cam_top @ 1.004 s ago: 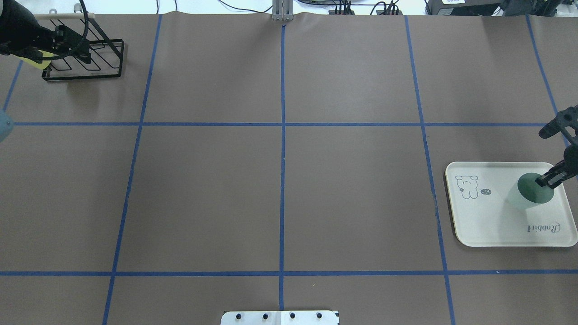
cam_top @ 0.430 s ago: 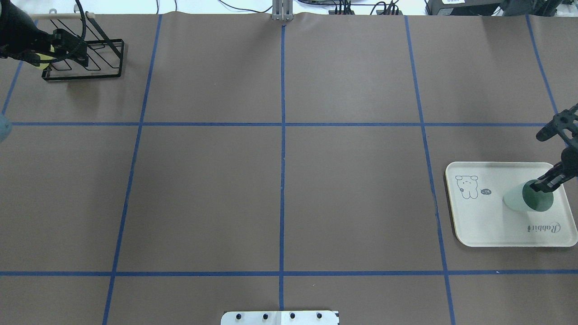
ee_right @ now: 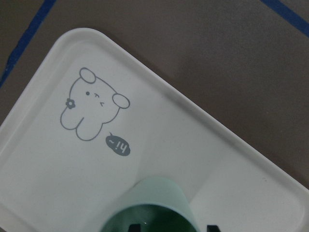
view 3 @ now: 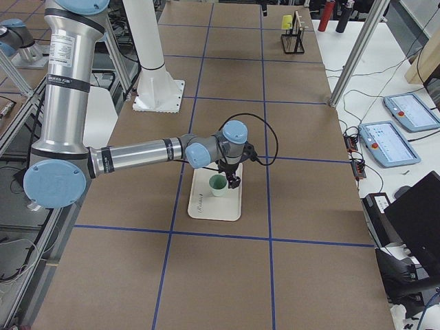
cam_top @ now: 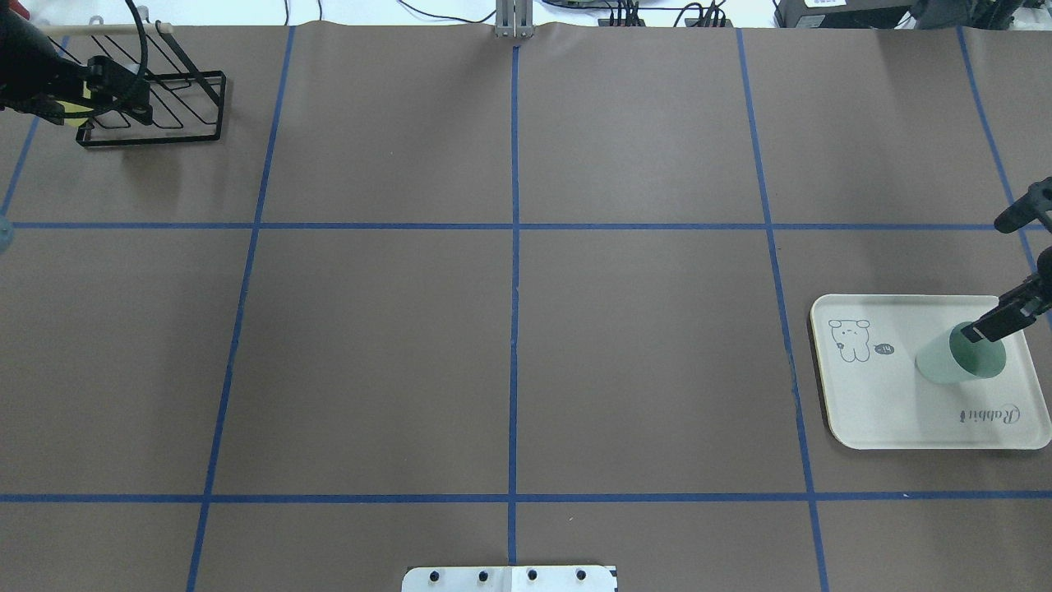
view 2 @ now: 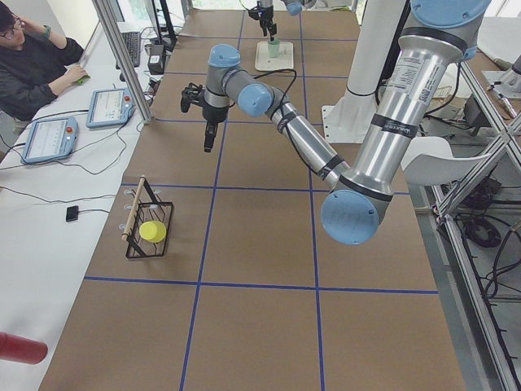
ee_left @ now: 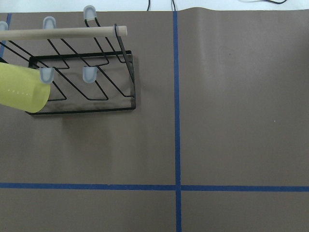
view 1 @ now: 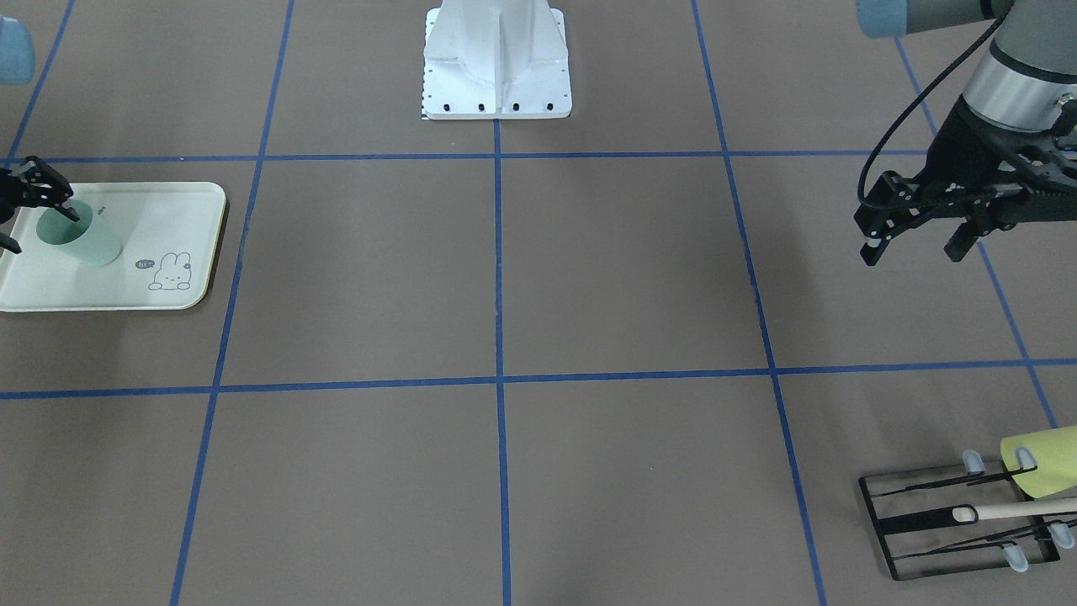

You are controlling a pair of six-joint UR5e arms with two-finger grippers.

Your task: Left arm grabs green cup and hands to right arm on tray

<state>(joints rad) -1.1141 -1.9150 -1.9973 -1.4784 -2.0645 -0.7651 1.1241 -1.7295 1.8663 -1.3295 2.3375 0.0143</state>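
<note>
The pale mint-green cup (cam_top: pixel 945 362) stands on the cream tray (cam_top: pixel 879 403) at the table's right side. It also shows in the front-facing view (view 1: pixel 88 244) and at the bottom of the right wrist view (ee_right: pixel 159 198). My right gripper (cam_top: pixel 993 275) is open just above the cup. One fingertip (cam_top: pixel 978 332) hangs over the cup's rim and the other is well clear of it. My left gripper (view 1: pixel 913 248) is open and empty. It hovers over the table's left side near the black wire rack (cam_top: pixel 185 107).
A yellow-green cup (view 1: pixel 1043 461) hangs on the wire rack (view 1: pixel 942 526), which has a wooden rod; both also show in the left wrist view (ee_left: pixel 21 92). The robot's white base (view 1: pixel 496 76) is mid-table. Blue tape lines cross the brown table.
The green cup has dropped lower and settled on the tray. My right gripper's fingers have opened wide. My left gripper has stayed in place by the rack.
</note>
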